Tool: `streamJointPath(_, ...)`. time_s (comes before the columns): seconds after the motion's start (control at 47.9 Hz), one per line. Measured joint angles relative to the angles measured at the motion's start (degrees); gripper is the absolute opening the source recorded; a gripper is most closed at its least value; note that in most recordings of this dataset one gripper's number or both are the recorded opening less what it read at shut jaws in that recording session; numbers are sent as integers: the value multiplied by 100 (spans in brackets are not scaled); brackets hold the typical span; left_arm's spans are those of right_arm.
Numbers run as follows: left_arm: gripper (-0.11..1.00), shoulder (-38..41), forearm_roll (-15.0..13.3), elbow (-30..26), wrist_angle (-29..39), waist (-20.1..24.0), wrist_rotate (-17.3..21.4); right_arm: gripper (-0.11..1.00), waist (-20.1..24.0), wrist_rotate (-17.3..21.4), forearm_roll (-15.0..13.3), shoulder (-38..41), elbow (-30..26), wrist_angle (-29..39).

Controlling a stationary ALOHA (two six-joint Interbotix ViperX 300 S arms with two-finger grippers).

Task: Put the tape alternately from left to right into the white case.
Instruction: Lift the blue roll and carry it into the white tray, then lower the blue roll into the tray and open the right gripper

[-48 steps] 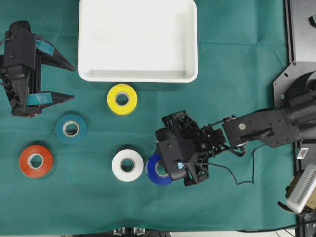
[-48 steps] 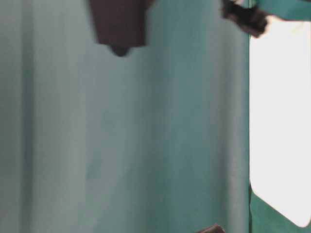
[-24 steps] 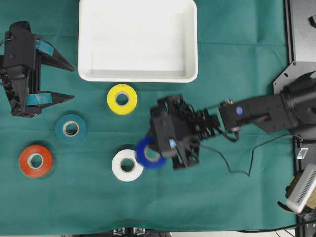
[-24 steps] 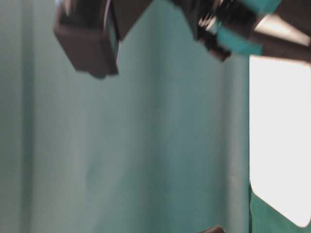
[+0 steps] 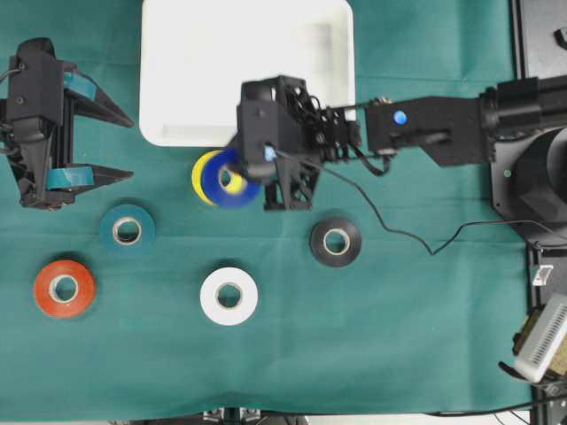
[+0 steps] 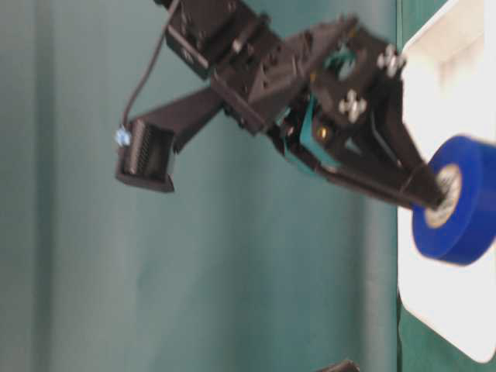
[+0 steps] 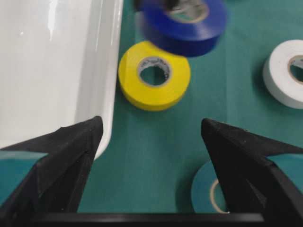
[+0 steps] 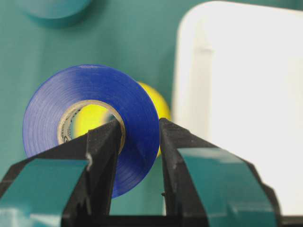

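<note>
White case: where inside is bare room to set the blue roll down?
The white case holds no rolls; its left and far parts lie bare. The near rim is crowded by the right end effector, blue roll and yellow roll.

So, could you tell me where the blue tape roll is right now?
In the overhead view the blue roll is held in the right gripper, above the yellow roll, just below the white case's front rim.

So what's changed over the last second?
The right gripper carried the blue roll up from beside the white roll to over the yellow roll, near the white case, uncovering the black roll. The left gripper stayed open, unmoved.
</note>
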Motion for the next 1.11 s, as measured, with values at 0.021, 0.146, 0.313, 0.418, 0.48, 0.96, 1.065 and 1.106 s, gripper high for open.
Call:
streamJointPath(0.021,62,0,-9,0,0,0,0,22,-53,0,-35,26,-35,-9)
streamJointPath(0.146,62,0,-9,0,0,0,0,22,-308,0,-211,185,-185,-9)
streamJointPath(0.313,62,0,-9,0,0,0,0,22,-483,0,-378,396,-396,0)
streamJointPath(0.418,62,0,-9,0,0,0,0,22,-598,0,-413,501,-519,0)
streamJointPath(0.48,62,0,-9,0,0,0,0,22,-686,0,-413,563,-571,0)
streamJointPath(0.96,62,9,0,0,0,-9,0,22,-1099,0,-422,879,-817,-26)
streamJointPath(1.065,62,0,-9,0,0,0,0,22,-1116,0,-431,940,-844,-53)
streamJointPath(1.106,62,0,-9,0,0,0,0,22,-1116,0,-422,949,-835,-62)
